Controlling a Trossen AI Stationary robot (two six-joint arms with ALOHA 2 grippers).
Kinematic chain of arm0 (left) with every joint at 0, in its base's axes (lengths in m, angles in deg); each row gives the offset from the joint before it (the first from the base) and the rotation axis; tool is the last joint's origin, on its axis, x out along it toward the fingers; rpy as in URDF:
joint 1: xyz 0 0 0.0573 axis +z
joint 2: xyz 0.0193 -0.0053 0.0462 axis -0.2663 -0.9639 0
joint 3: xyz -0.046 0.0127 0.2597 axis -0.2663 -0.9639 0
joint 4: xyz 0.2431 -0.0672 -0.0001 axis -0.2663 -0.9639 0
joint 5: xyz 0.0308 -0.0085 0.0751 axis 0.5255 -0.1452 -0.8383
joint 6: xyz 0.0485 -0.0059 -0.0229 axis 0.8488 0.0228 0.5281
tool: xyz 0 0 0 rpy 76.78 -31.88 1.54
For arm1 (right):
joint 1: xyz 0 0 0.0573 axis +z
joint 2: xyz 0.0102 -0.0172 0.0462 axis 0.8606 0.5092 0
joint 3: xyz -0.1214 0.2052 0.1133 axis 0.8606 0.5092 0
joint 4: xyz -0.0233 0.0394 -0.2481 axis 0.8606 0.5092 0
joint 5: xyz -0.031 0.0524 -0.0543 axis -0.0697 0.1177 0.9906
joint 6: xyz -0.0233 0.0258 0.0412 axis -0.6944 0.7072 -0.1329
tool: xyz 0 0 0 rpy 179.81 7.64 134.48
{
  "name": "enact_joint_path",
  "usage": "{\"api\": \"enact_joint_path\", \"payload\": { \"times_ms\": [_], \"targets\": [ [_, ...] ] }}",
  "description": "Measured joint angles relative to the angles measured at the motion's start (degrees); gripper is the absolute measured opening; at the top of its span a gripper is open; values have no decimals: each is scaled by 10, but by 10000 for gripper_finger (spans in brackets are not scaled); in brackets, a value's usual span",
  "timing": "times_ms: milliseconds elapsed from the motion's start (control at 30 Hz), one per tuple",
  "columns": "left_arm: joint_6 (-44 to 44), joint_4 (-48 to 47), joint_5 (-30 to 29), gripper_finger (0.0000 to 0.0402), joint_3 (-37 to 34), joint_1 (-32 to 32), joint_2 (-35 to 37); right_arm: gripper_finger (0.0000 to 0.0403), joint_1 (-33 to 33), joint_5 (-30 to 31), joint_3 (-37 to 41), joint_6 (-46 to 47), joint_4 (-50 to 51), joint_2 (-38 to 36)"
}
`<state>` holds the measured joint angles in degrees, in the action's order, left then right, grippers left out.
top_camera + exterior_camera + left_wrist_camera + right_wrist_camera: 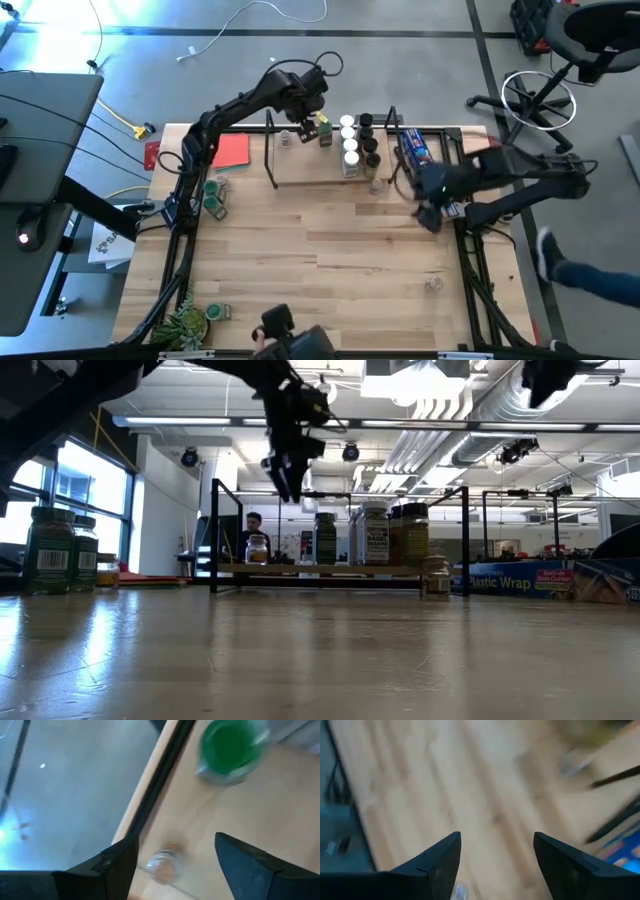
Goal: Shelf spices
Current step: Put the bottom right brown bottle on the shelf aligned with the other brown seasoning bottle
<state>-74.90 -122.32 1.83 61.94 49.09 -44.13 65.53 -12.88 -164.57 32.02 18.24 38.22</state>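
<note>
The shelf [312,172] stands at the table's far side. On its board stand several spice jars: a small clear one [164,863], a green-lidded one [231,747], and white-lidded [350,143] and black-lidded ones [369,143]. My left gripper [175,842] hangs open above the small clear jar and clear of it, pointing steeply down. My right gripper [497,837] [432,212] is open and holds nothing, above the table just right of the shelf. One more jar [375,185] stands on the table at the shelf's near right corner.
Two green-lidded jars [214,197] stand at the table's left edge, another [218,312] next to a small plant [185,322] at the near left, and a small jar [433,285] at the near right. A blue packet [414,150] lies right of the shelf, a red card [232,150] left of it.
</note>
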Motion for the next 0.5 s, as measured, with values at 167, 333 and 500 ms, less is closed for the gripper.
{"api": "enact_joint_path", "payload": {
  "times_ms": [167, 333, 500],
  "targets": [
    [-53, -26, 40, 258, 59, -36, 16, 245, 90, -92, 121, 1, -90, -14],
    [-89, -27, 37, 258, 64, -82, 66, 245, 187, -152, 231, 60, -220, -18],
    [-90, -25, 9, 258, 64, -132, 116, 245, 273, -132, 285, 75, -252, -12]
  ]
}}
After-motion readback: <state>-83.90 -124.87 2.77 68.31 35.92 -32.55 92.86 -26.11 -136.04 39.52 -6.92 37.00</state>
